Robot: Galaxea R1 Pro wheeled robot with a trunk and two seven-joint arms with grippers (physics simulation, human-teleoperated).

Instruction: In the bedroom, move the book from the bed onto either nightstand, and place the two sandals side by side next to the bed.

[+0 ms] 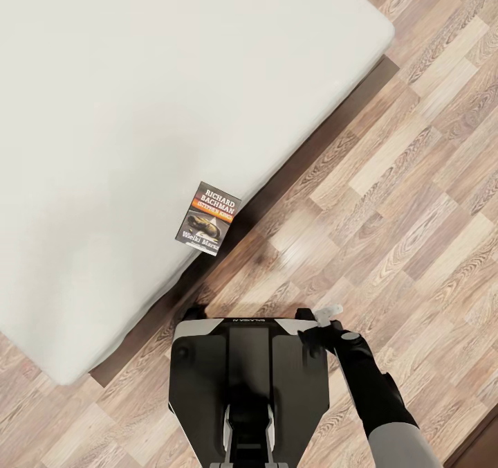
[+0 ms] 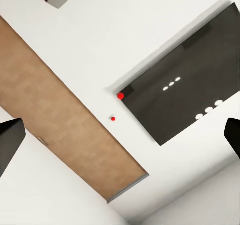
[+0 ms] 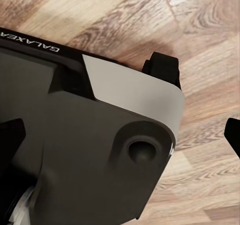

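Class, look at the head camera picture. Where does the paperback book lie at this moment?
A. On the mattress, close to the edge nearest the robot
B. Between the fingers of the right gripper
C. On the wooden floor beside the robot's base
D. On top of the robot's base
A. The book lies flat on the light mattress of the bed, close to the edge that faces the robot's base, and apart from the right gripper.

Bare mattress surrounds the book (image 1: pixel 207 218) near the bed (image 1: pixel 104 108) edge, open wooden floor (image 1: pixel 387 198) lies beside, and the robot base (image 1: pixel 249 378) stands close below.
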